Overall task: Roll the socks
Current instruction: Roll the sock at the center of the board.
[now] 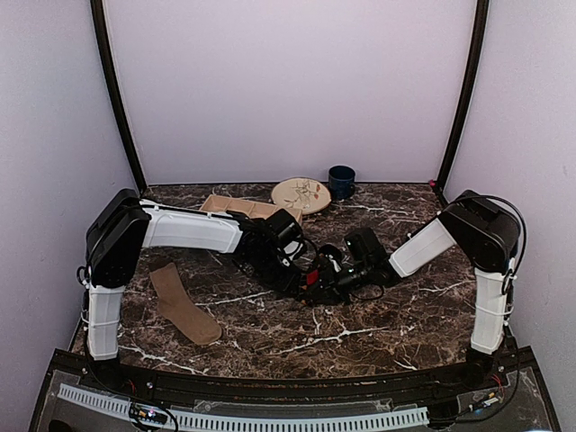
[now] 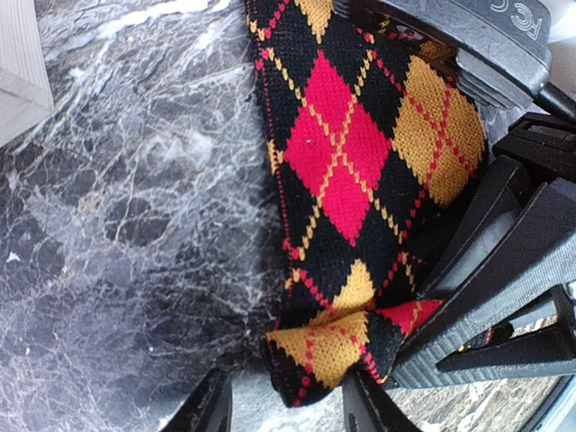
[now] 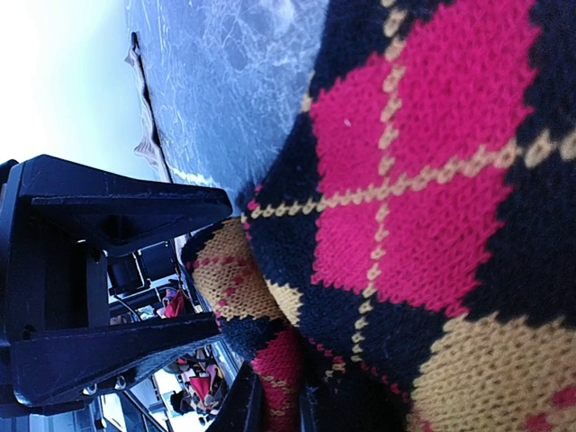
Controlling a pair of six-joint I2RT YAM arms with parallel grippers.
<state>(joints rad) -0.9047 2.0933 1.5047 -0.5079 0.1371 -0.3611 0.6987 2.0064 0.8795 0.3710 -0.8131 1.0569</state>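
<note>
Near the middle of the worktop (image 1: 378, 337) we see the right gripper (image 3: 274, 407) clamped on the argyle sock (image 2: 337, 153), the left gripper (image 2: 286, 409) parted around its folded end.

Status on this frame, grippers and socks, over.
Left gripper open, straddling folded end of argyle sock. Right gripper shut on it. Tan sock flat, apart. Nothing blocking.

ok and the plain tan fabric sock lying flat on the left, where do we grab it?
Take the plain tan fabric sock at its rounded end, apparently the toe, nearest the front edge of the dark marble table. It lies flat and unfolded, so come straight down across its narrow width and pinch the fabric up.
</note>
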